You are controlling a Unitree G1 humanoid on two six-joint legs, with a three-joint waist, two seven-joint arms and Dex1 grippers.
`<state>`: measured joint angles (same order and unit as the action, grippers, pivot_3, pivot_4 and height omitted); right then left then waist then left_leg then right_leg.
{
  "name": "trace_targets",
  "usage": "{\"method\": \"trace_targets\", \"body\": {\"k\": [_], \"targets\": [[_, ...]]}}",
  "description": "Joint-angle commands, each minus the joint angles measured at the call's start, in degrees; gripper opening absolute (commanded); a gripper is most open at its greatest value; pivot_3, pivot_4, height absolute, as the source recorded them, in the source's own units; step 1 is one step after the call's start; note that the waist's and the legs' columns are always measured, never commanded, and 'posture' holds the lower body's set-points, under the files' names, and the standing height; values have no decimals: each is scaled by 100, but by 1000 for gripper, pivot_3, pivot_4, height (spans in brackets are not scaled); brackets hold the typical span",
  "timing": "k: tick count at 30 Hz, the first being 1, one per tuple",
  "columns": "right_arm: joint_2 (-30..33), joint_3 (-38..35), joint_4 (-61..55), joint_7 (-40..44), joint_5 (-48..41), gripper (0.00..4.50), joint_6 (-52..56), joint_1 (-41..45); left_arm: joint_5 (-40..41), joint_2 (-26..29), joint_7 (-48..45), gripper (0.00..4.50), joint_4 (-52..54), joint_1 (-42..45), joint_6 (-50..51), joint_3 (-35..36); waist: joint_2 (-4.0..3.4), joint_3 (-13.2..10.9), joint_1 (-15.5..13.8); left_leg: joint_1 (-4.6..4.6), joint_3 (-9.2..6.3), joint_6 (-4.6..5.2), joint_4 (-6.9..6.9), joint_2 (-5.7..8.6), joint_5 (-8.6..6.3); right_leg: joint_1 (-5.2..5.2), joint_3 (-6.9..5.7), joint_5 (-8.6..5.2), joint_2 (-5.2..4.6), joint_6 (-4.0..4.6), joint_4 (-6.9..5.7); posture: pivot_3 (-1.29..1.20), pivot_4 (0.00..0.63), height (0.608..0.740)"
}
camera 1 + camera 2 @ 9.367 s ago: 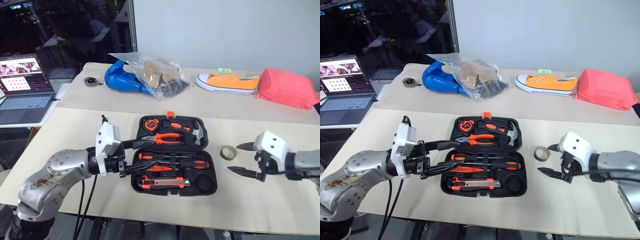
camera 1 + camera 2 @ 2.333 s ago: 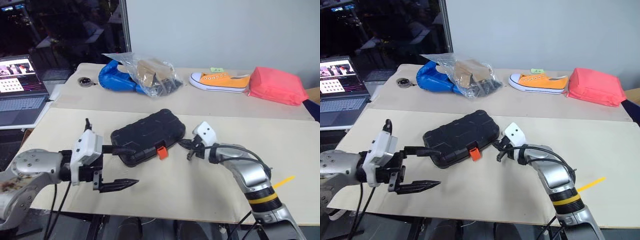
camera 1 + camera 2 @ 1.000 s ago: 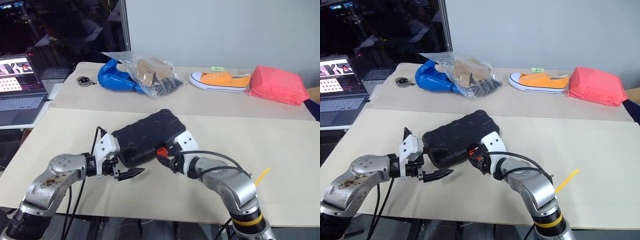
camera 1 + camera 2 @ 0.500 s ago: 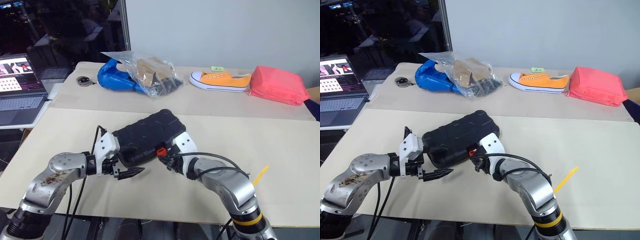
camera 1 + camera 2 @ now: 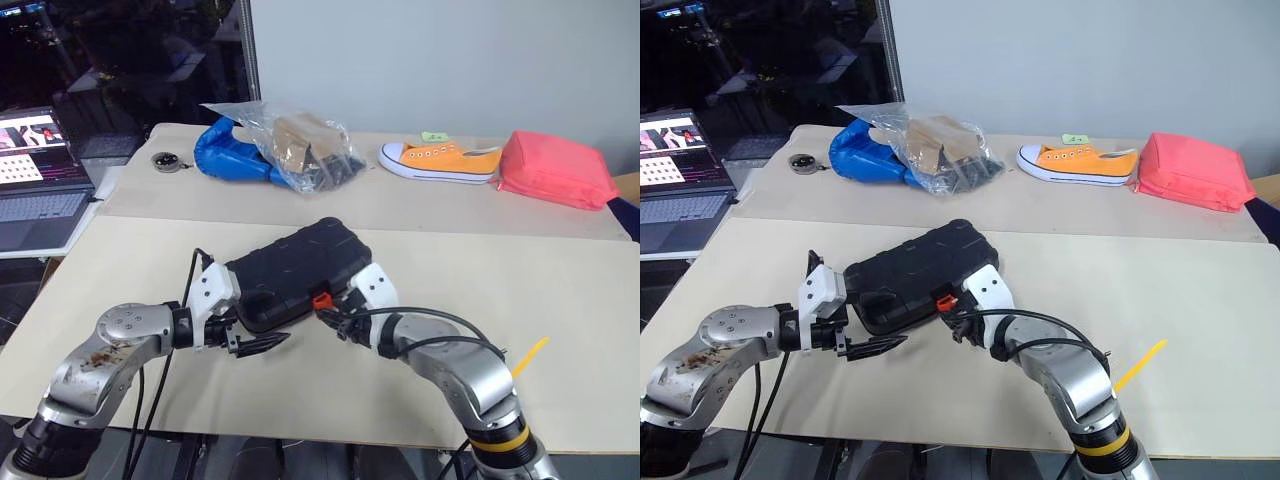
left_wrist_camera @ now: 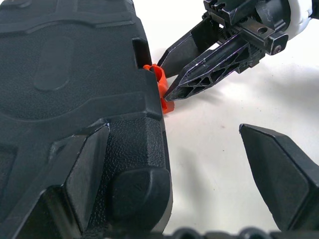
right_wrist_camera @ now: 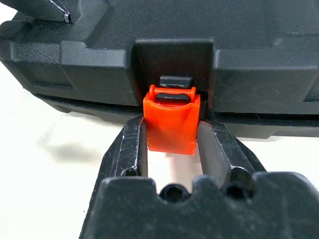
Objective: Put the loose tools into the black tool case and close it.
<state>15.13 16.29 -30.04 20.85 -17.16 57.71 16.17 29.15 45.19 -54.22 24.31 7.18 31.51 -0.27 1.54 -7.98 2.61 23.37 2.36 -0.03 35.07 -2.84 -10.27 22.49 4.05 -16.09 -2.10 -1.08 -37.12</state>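
Note:
The black tool case lies shut on the beige table, its ribbed lid up, so the loose tools are hidden. Its small orange latch sticks out of the front edge. My right gripper is shut on that latch, one black finger pressed against each side of it. At the case's left front corner my left gripper is open. One finger rests on the lid's corner, and the other finger hangs over bare table beside the case.
A second table behind holds a clear plastic bag with a blue item, an orange shoe, a red pouch and a small round object. An open laptop sits far left. The table's front edge is well in front of both grippers.
My right gripper's fingers have drawn in around the orange latch. The left gripper has come down and opened wider, and the case is now shut.

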Motion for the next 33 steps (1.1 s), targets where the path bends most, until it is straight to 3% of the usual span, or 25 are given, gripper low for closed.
{"method": "trace_targets", "body": {"k": [1, 19, 33], "targets": [[12, -146, -487, 173, -164, 1185, -394, 88, -81, 114, -42, 4500, 35, -44, 226, -209, 0, 0, -1, 1, 0, 0, 0, 0, 0, 0, 0, 0, 0, 0, 0, 0, 150, 740], [453, 21, -533, 159, -50, 1185, -240, 85, -371, 320, -131, 4500, -212, -83, 380, -773, 0, 1, -42, -4, 1, 0, -5, 6, -1, -8, -2, -5, -11, -5, 4, 0, 150, 740], [73, -319, -656, -46, -379, 1185, 479, 356, -548, 184, -205, 4500, -507, 114, 170, -949, -2, 2, -54, -11, 1, 0, 1, 8, 0, -16, -3, -5, -13, -6, 3, 0, 150, 740]]}}
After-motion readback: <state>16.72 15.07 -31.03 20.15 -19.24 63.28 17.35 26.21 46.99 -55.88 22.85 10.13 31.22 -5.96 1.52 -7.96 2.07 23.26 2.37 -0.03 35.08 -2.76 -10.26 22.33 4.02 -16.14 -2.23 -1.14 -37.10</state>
